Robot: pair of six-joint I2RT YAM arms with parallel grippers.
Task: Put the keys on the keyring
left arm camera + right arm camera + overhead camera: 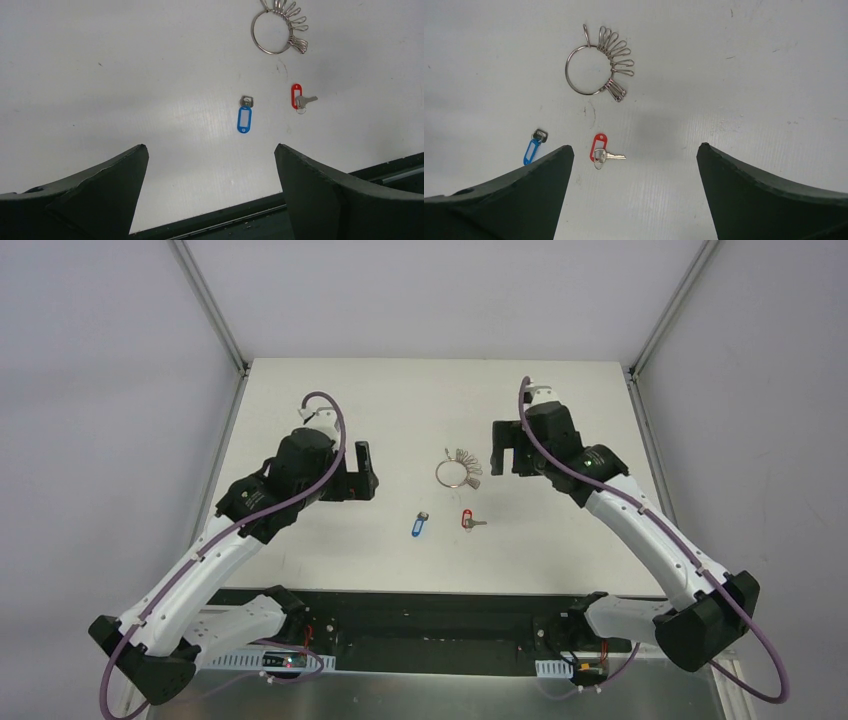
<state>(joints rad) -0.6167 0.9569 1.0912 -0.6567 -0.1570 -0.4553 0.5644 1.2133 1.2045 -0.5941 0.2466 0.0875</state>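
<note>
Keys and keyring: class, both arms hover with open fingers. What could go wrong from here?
1. The blue key and red key lie flat on the table; the broad fingers may shove them rather than lift them.
2. The keyring is thin and loose, so it may slide or turn when touched.
3. Its fanned silver pieces crowd one side and could snag a key.

White table [300,420], keyring [452,472], blue key [419,525], red key [467,521]
</note>
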